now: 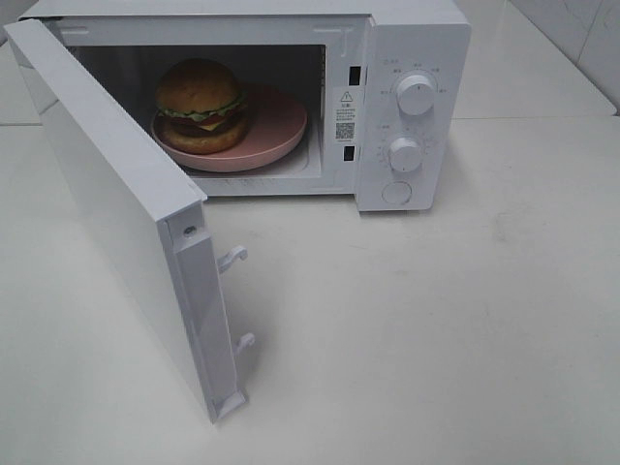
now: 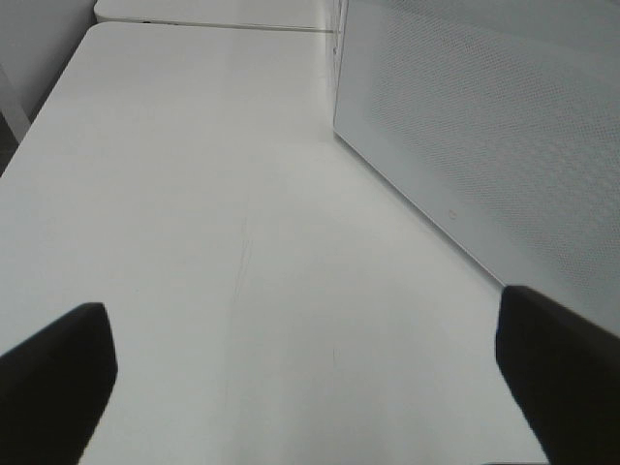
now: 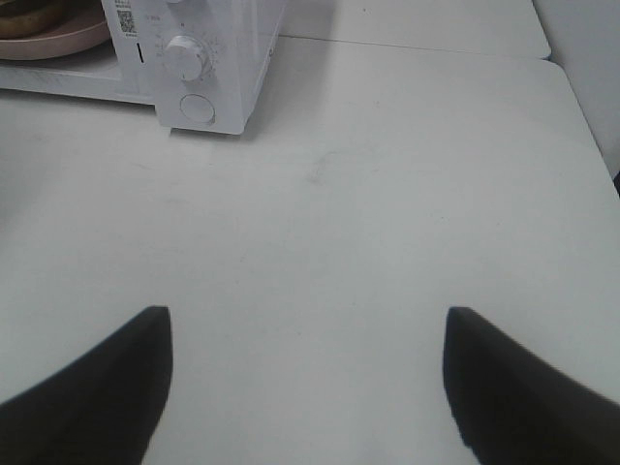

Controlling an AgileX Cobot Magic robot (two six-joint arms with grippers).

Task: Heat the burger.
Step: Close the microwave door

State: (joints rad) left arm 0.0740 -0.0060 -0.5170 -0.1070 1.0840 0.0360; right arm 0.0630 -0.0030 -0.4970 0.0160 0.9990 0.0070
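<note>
The burger (image 1: 201,105) stands upright inside the microwave (image 1: 417,48), its stacking axis vertical and its domed bun on top, on the left part of a pink plate (image 1: 281,136). The door (image 1: 107,184) is swung wide. The left claw (image 2: 300,310) and right claw (image 3: 307,315) are both spread apart and empty above the white counter (image 1: 436,320).

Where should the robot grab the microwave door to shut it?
Probably the door's free end, clear of the two latch hooks, coming from its outer face on the left. It stands swung wide open, hinged at the back, so that end should swing easiest. The left pincer is open and works on that side.
</note>
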